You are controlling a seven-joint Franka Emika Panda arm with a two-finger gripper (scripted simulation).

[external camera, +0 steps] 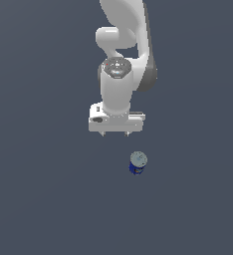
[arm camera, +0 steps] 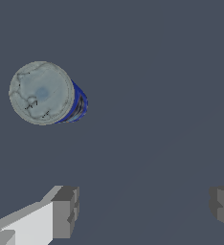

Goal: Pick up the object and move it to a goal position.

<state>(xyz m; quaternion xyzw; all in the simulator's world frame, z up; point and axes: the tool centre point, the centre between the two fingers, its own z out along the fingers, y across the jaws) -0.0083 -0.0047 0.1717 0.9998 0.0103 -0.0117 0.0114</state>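
you have the can (external camera: 138, 163) standing upright on the flat grey floor (external camera: 44, 199), its silver-grey round top facing up and a strip of blue body with a little red showing beneath it. it sits just below the gripper (external camera: 115, 134) in the exterior view and a little toward that view's right, apart from both fingertips, touching nothing.

your jaws are spread wide and hold nothing: in the wrist view the two grey fingers (arm camera: 65, 211) stand far apart with bare floor between them, and the can (arm camera: 47, 93) lies outside that gap, off to the side of one finger and ahead of it. you can see its whole round rim there, unobstructed, with the blue wall (arm camera: 79, 103) showing along one edge.

the arm (external camera: 119, 74) hangs over the middle of the scene, wrist pointing down, the hand's pale housing square to the floor. around the can the floor is open on every side you can see, out to the frame edges of both views.
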